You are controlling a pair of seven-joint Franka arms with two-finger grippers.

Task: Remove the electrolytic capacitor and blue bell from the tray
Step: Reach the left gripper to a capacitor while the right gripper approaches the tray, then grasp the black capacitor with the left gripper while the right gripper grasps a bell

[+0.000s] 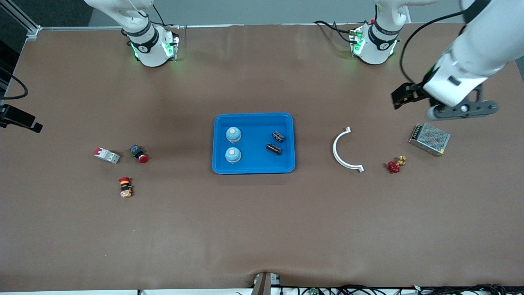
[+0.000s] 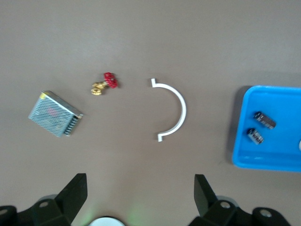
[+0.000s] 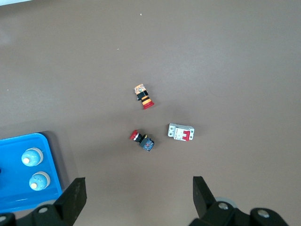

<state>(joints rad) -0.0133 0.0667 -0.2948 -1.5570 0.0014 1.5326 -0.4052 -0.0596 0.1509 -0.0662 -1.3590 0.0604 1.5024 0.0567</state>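
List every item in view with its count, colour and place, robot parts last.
tray: 1, blue, table centre
bells: 2, light blue, in tray, toward right arm's end
capacitors: 2, black, in tray, toward left arm's end
curved bracket: 1, white, beside tray, toward left arm's end
valve: 1, red and brass, beside bracket
power supply: 1, silver mesh, left arm's end
circuit breaker: 1, white and red, right arm's end
push buttons: 2, red-capped, beside breaker
left end effector: open, above power supply
right end effector: open, near breaker
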